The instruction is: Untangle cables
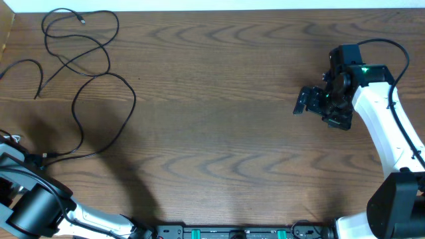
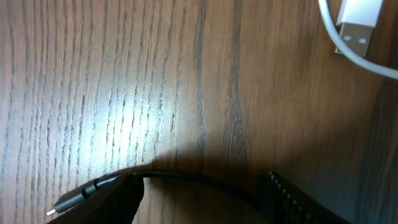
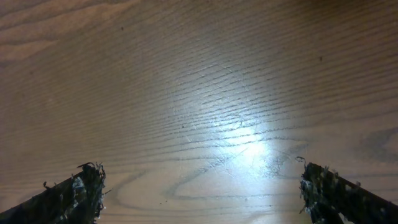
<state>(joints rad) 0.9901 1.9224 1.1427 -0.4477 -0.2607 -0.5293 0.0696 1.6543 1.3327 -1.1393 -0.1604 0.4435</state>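
Note:
Thin black cables (image 1: 80,60) lie in loose crossing loops at the table's far left. One long black cable (image 1: 106,143) curves down to my left gripper (image 1: 41,159) at the front left. In the left wrist view this black cable (image 2: 199,180) runs across the gap between the two fingers of the left gripper (image 2: 202,190), with its small plug (image 2: 71,200) by the left finger. The jaws stand apart, low over the table. A white cable with a USB plug (image 2: 359,25) lies just beyond and shows at the top right of the left wrist view. My right gripper (image 1: 303,103) is open and empty at the right (image 3: 199,183).
Wooden table top (image 1: 219,133) spans the view. The table's left edge and a light wall corner (image 1: 5,30) are close to the cable loops. The right arm's thick black wire (image 1: 392,50) arcs above its white link.

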